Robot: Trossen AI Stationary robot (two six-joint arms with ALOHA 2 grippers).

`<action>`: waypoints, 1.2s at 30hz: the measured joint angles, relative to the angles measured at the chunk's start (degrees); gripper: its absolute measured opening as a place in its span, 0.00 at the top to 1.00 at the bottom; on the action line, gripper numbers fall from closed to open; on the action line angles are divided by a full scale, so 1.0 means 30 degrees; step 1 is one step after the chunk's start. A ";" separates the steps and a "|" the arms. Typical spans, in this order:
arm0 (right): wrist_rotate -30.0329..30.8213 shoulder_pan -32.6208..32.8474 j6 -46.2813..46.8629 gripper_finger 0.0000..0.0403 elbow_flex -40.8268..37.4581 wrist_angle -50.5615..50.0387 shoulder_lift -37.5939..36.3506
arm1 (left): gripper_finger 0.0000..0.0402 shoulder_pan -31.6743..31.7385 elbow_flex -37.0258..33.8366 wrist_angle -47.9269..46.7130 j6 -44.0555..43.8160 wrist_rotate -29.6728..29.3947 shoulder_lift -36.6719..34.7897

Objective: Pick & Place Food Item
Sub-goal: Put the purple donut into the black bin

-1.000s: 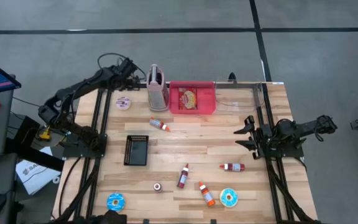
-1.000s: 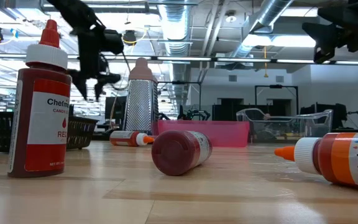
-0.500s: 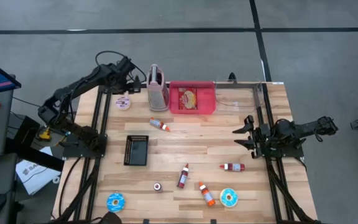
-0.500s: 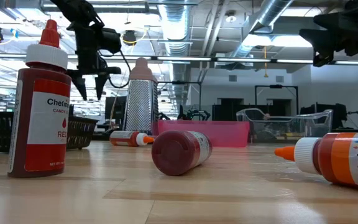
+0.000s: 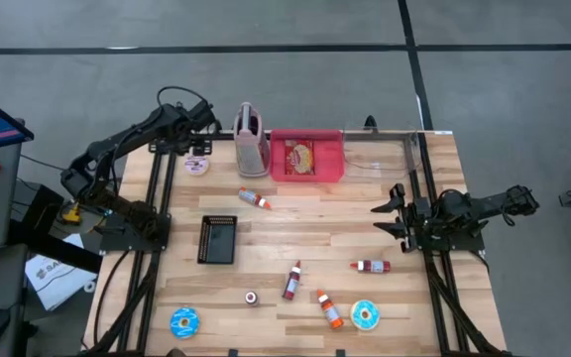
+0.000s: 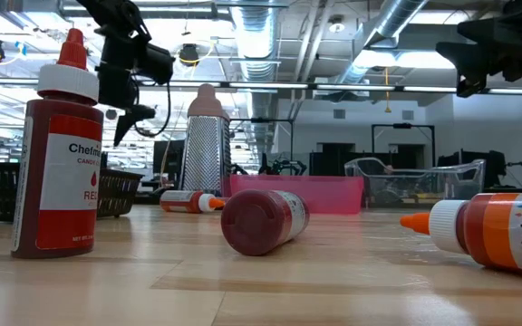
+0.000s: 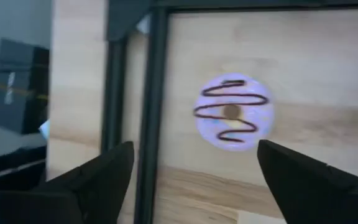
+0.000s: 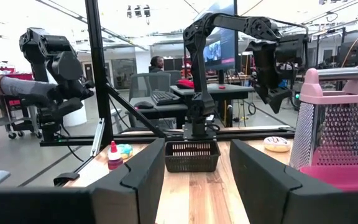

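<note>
Hovering our left fingers (image 7: 191, 177) spread wide over the donut (image 7: 234, 112) on the counter (image 5: 315, 213), we sit nearer than the right arm.

A robotics lab in an industrial hall: exposed ceiling ducts (image 6: 397, 27), a grey concrete floor (image 5: 266, 40), and spare robot arms (image 8: 229, 37) by desks at twelve o'clock.

Grater (image 5: 251, 140) upright beside pink bin (image 5: 306, 175); black basket (image 5: 217, 239) mid-table.
</note>
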 joint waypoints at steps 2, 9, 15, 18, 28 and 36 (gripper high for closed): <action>0.0000 0.0001 0.0006 0.57 0.0000 -0.0037 0.0000 | 0.14 0.0000 0.0000 -0.0488 -0.1144 -0.0472 0.0000; -0.0006 0.0022 0.0081 0.57 0.0000 -0.0354 0.0007 | 0.18 -0.0022 -0.0095 -0.0441 -0.3307 -0.0533 -0.0004; -0.0042 0.0022 0.0146 0.57 0.0000 -0.0573 0.0000 | 0.23 -0.0686 -0.3138 0.0732 -0.6083 -0.0219 -0.0007; -0.0044 0.0022 0.0146 0.57 0.0000 -0.0568 0.0003 | 0.25 -0.0867 -0.4901 0.3287 -0.7311 0.0535 -0.0003; -0.0044 0.0015 0.0153 0.57 0.0000 -0.0299 -0.0029 | 0.25 -0.0737 -0.6025 0.6078 -0.8018 -0.0311 0.0000; -0.0044 0.0015 0.0153 0.57 0.0000 -0.0497 -0.0029 | 0.25 -0.0969 -0.6025 0.6425 -0.9208 -0.1062 0.0000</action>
